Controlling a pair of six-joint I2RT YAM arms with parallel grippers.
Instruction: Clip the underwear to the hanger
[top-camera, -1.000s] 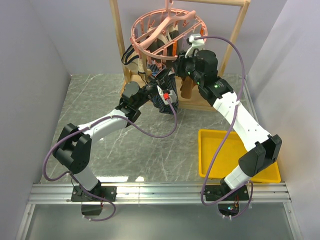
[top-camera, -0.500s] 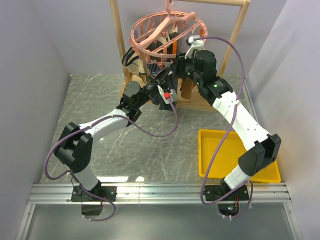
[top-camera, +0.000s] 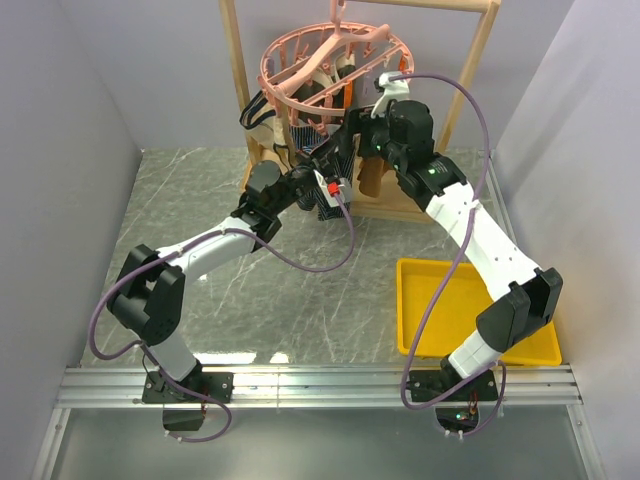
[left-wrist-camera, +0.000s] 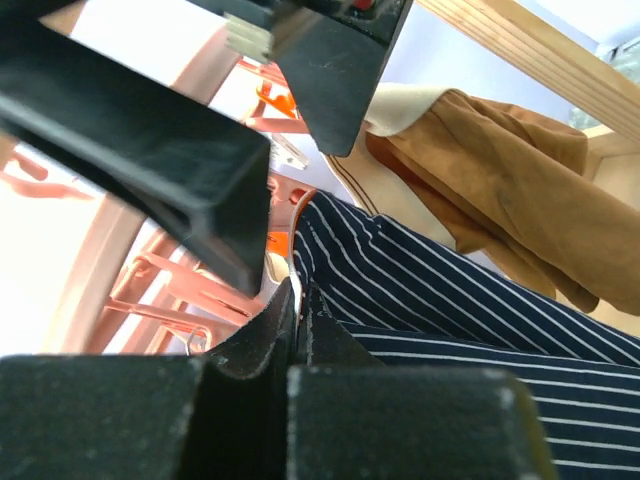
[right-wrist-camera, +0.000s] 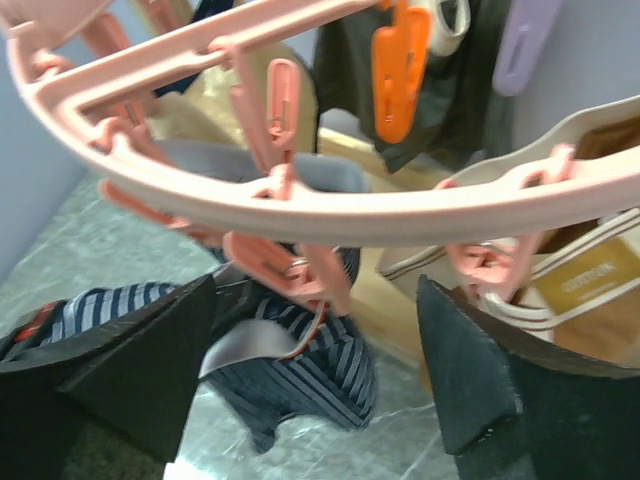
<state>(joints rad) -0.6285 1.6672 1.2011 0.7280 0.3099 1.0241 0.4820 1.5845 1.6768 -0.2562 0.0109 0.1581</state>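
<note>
left gripper (left-wrist-camera: 297, 335) pinched tight on the striped underwear (left-wrist-camera: 450, 310), holding it up just under the hanger (right-wrist-camera: 350, 210) rim. right gripper (right-wrist-camera: 318, 300) spread wide below that rim, a pink peg (right-wrist-camera: 290, 272) between its fingers, the underwear beneath.

Top view: left hand (top-camera: 318, 186) tip lost against dark right gripper. Right hand (top-camera: 352, 138) tucked under hanger (top-camera: 275, 95) ring, fingers too small to tell apart.

Left wrist view: underwear cut off by right and bottom edges. Hanger washed out by bright light, cut off at left.

Right wrist view: hanger ring runs off both sides. Peg (right-wrist-camera: 290, 270) covers part of underwear. Picture bit blurry. Words on tan label (right-wrist-camera: 590, 280) too fuzzy to read.
</note>
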